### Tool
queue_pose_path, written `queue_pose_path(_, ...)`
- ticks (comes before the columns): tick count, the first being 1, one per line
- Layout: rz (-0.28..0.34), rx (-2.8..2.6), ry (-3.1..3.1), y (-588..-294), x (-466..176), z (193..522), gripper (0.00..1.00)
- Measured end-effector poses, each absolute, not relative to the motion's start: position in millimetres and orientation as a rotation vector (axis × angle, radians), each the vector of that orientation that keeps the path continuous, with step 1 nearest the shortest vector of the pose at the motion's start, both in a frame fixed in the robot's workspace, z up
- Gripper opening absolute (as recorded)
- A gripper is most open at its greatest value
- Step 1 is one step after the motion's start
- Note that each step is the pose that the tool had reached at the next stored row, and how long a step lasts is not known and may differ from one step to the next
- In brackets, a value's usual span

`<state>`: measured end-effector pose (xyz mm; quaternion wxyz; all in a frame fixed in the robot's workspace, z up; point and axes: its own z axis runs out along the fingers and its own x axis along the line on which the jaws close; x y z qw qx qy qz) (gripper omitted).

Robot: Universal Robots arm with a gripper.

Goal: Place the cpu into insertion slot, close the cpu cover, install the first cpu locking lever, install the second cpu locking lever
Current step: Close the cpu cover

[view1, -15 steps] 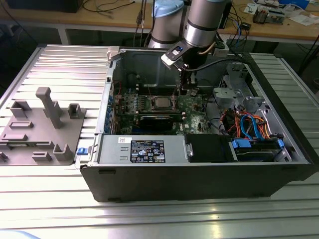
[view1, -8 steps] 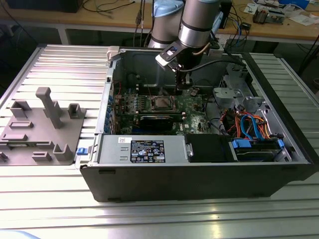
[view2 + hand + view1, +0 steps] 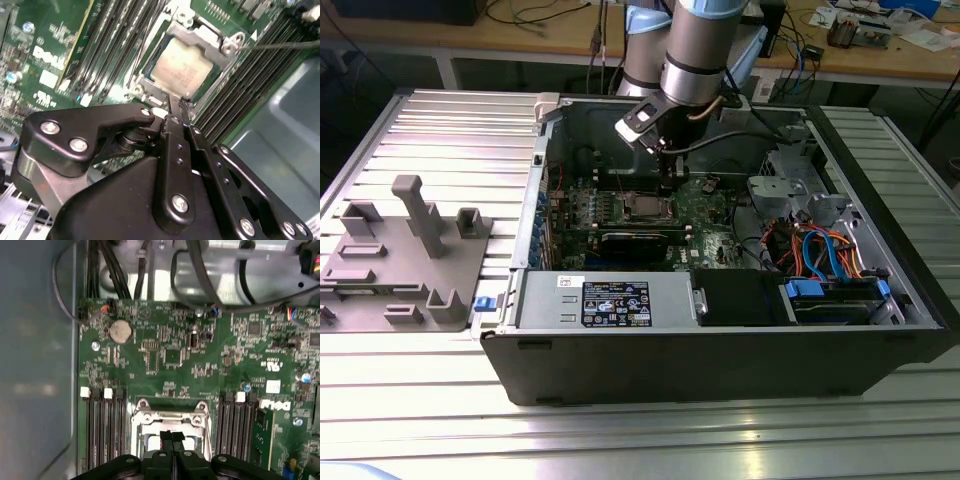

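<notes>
Your end effector [image 3: 668,180] reaches down into the open computer case [image 3: 720,365] on the ribbed tabletop [image 3: 410,410], and in the exterior view it hovers just at 1 o'clock of the insertion slot [image 3: 647,207] on the green motherboard [image 3: 705,205]. In both wrist views the end effector [image 3: 183,106] [image 3: 172,436] is clenched: its two slim fingers [image 3: 176,150] press flat together and you can see nothing held between them. Their tips sit right at the edge of the socket. The cpu [image 3: 181,70] lies seated in the slot, its pale metal top showing through the window of the cpu cover [image 3: 202,36], which lies flat over it; the first wrist view shows the same cover [image 3: 170,416] just ahead of the fingertips. Black memory slots [image 3: 105,425] flank the socket on both sides. A thin metal rod [image 3: 280,45] runs out from the cover's corner; you cannot tell whether it is latched. A grey fixture [image 3: 410,260] rests on the tabletop at 9 o'clock of the case.
</notes>
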<state>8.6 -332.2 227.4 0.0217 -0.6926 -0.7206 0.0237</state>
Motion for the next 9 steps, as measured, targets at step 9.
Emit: queue_pose_path(9, 0.073, -2.147, -2.233, -332, -21, 213, 0.11)
